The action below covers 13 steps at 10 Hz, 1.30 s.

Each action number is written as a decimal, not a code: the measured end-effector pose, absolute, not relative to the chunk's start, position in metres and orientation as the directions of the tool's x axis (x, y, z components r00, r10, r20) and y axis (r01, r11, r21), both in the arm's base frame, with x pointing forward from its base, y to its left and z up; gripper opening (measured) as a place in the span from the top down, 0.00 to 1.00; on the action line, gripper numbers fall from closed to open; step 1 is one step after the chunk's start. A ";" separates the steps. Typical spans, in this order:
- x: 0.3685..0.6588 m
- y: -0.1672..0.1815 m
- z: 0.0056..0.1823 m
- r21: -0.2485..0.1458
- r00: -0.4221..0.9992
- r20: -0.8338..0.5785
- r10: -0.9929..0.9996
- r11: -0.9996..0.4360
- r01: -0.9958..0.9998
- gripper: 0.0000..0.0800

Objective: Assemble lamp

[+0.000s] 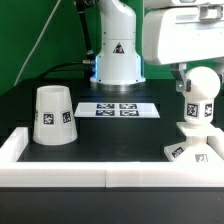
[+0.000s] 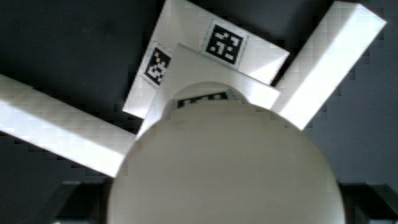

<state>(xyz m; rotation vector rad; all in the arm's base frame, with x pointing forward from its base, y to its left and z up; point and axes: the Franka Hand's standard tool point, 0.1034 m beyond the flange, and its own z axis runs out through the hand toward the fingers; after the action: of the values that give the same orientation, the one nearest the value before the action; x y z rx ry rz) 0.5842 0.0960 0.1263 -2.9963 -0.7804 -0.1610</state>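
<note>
The white bulb (image 1: 201, 98) stands upright on the flat angular lamp base (image 1: 193, 150) at the exterior view's right, near the front wall. My gripper (image 1: 199, 80) comes down from above and is shut on the bulb's rounded top. In the wrist view the bulb (image 2: 222, 150) fills the space between my dark fingers (image 2: 80, 203), and the tagged base (image 2: 191, 45) lies beneath it. The tapered cone shade (image 1: 52, 115) stands alone on the black table at the exterior view's left, wide end down.
A low white wall (image 1: 90, 178) borders the front and left of the table; two wall pieces (image 2: 50, 120) meet near the middle of the front. The marker board (image 1: 118, 108) lies in the middle. The white robot pedestal (image 1: 118, 55) stands behind it.
</note>
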 end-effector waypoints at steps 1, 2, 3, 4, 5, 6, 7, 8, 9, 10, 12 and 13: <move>0.584 0.096 0.128 -0.023 0.913 0.124 0.389 -0.919 0.395 0.28; 0.580 0.097 0.128 -0.036 0.953 0.131 0.272 -0.960 0.279 0.28; 0.574 0.098 0.125 -0.053 0.977 0.128 0.168 -0.983 0.176 0.28; 0.573 0.101 0.125 -0.077 0.991 0.132 0.031 -0.996 0.042 0.28; 0.575 0.102 0.125 -0.094 0.988 0.140 -0.064 -0.994 -0.051 0.28; 0.575 0.101 0.125 -0.100 0.985 0.142 -0.102 -0.991 -0.088 0.27; 0.576 0.101 0.125 -0.111 0.978 0.140 -0.157 -0.984 -0.142 0.27; 0.577 0.101 0.126 -0.126 0.954 0.127 -0.270 -0.959 -0.255 0.27; 0.576 0.101 0.125 -0.135 0.928 0.113 -0.356 -0.930 -0.341 0.27; 0.576 0.101 0.125 -0.143 0.898 0.099 -0.429 -0.899 -0.413 0.27; 0.575 0.101 0.124 -0.160 0.811 0.064 -0.582 -0.808 -0.567 0.27; 0.575 0.101 0.124 -0.164 0.794 0.057 -0.605 -0.790 -0.591 0.27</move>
<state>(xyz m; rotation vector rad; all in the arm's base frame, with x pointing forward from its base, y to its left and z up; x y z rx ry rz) 0.5746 0.1006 0.1241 -2.8438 0.9529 -0.1610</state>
